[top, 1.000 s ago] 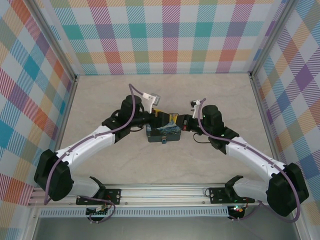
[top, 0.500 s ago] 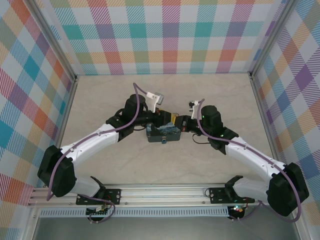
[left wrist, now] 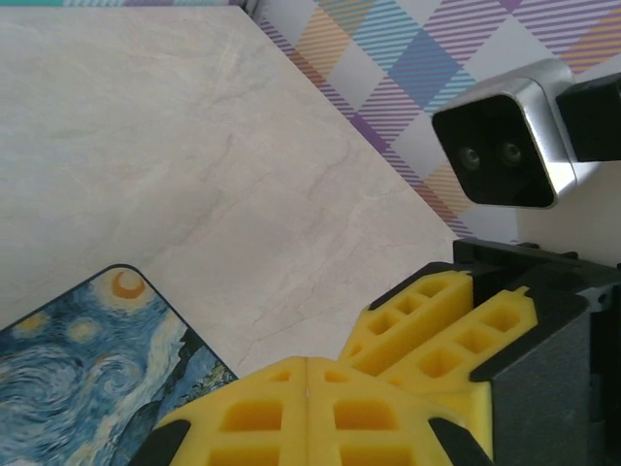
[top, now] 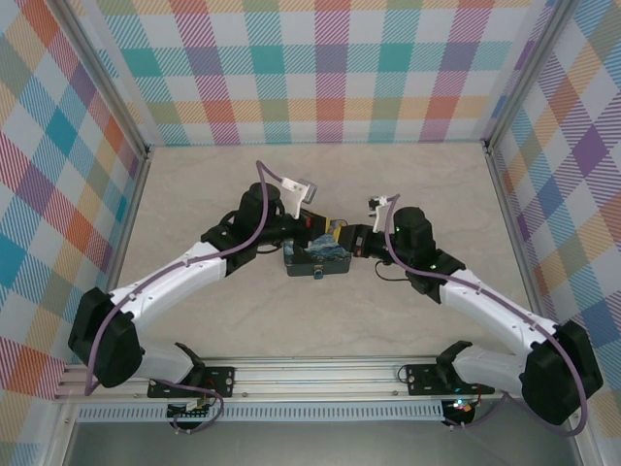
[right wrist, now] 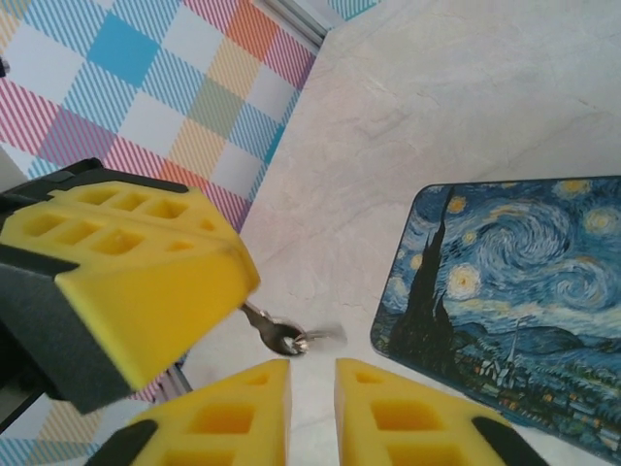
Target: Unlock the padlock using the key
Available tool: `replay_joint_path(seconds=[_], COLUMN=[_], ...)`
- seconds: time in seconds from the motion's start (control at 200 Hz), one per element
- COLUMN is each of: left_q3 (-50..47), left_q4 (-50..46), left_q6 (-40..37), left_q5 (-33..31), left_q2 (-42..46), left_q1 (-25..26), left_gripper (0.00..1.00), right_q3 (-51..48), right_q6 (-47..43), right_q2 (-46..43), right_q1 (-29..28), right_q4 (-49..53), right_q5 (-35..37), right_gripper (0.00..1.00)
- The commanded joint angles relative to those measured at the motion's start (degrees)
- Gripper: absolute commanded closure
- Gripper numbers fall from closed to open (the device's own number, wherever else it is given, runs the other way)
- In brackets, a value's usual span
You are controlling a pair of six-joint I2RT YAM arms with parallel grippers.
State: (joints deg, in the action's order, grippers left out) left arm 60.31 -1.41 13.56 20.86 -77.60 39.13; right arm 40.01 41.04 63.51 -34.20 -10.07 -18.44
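**Firmly pinched: key (right wrist: 281, 337) in the left hand (left wrist: 306, 374)**

Its yellow fingers are pressed together on the key. The key's free end pokes out just in front of the right hand (right wrist: 312, 374), whose fingers stand slightly apart and grip nothing. Both hands meet over the desk (right wrist: 466, 97), just beside the starry-night box (right wrist: 505, 291).
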Motion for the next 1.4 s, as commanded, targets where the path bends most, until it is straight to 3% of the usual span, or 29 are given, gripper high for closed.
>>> replay_joint_path(seconds=[0.0,0.255,0.39,0.695,1.035,1.4], left_q3=[3.2,6.0,7.2,7.2,6.2,6.0], left_q4=[-3.1,-7.0,-7.8,-6.3,-4.8,-4.5], left_q6=[-4.0,-9.3,-11.2,-11.2,-9.9,-9.4], left_q5=[-2.3,0.6,4.5,9.3,8.6,6.5], left_q2=[3.9,7.1,8.2,9.4,9.4,9.4], left_q1=[0.3,0.3,0.3,0.3,0.3,0.2], left_gripper=[1.00,1.00,1.00,1.00,1.00,1.00], right_q3=[-1.6,-2.0,1.0,2.8,2.8,2.3], right_q6=[-3.3,-5.4,-7.9,-1.8,-1.7,-1.7], right_q2=[-2.6,-4.9,-3.3,3.5,5.3,6.3], right_q1=[0.8,6.0,6.2,6.1,5.2,4.1], right_q4=[-2.7,-14.9,-19.4,-32.5,-31.8,-31.4], right_q5=[-3.8,-20.0,-26.8,-31.2,-31.1,-30.9], right_gripper=[0.69,0.35,0.29,0.38,0.56,0.64])
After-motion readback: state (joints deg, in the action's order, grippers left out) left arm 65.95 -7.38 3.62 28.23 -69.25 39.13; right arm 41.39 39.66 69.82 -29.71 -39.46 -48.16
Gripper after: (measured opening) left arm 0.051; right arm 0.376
